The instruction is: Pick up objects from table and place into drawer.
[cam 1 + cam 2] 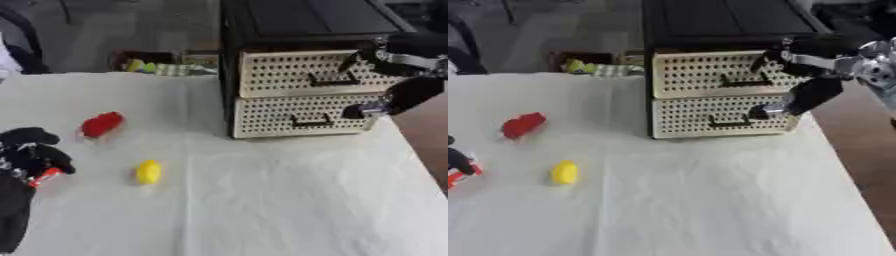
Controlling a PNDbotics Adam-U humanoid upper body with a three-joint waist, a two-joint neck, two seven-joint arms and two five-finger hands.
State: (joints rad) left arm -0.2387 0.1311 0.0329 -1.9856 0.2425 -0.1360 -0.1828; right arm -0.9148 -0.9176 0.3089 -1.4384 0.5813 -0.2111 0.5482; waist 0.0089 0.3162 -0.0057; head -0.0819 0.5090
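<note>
Right hand is at the front of the cabinet, fingers spread, one near the handle of the upper drawer; contact cannot be confirmed. Upper drawer stands slightly out from the lower drawer. Red object and yellow object lie apart on the white table, left of the cabinet. Left hand rests at the left edge, fingers curled, with something red held in it.

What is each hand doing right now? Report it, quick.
Left hand: fingers curled, holding a red-and-white object.
Right hand: at the top drawer handle, grip cannot be told.
</note>
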